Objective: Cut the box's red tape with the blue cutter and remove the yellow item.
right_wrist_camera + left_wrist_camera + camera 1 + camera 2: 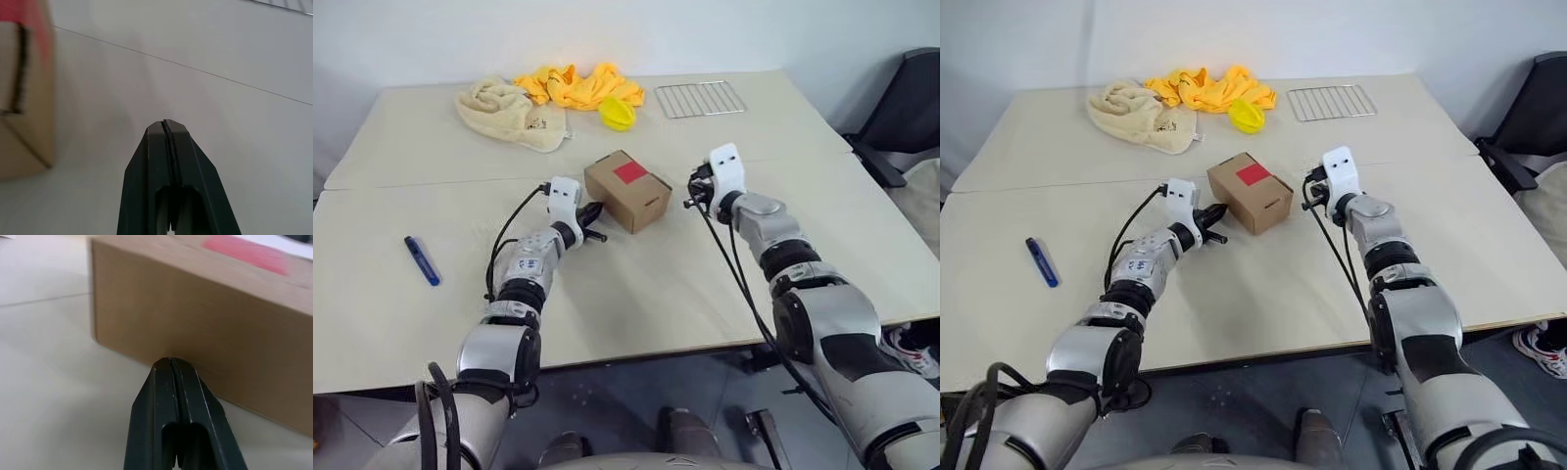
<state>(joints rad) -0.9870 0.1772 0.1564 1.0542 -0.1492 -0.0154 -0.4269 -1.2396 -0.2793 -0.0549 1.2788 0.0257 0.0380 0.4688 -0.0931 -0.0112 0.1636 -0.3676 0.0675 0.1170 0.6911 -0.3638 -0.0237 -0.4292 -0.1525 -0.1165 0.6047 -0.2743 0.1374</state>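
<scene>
Nearest on the table (636, 304), well off to the robot's left, lies the blue cutter (422, 260), untouched and far from either gripper. Just beyond, the left gripper (595, 221) points level at the near side of the box (626, 191), its two black fingers pressed together on nothing, tip very close to the cardboard (whether it touches I cannot tell). On the box's other side the right gripper (689, 193) hovers just beside it, fingers likewise pinched together and empty. The red tape (630, 172) sits on the top face, uncut, flaps down; the yellow item is presumably inside.

Judging from this, the step in hand is bracing the box from both sides. To do it well, both tips should meet the walls low and opposite each other so the box neither spins nor tips, and one arm must then be freed to fetch the cutter.

Farther back lie a beige towel (509, 113), an orange cloth (578, 86), a lemon-yellow ball (617, 114) and a wire rack (699, 98).
</scene>
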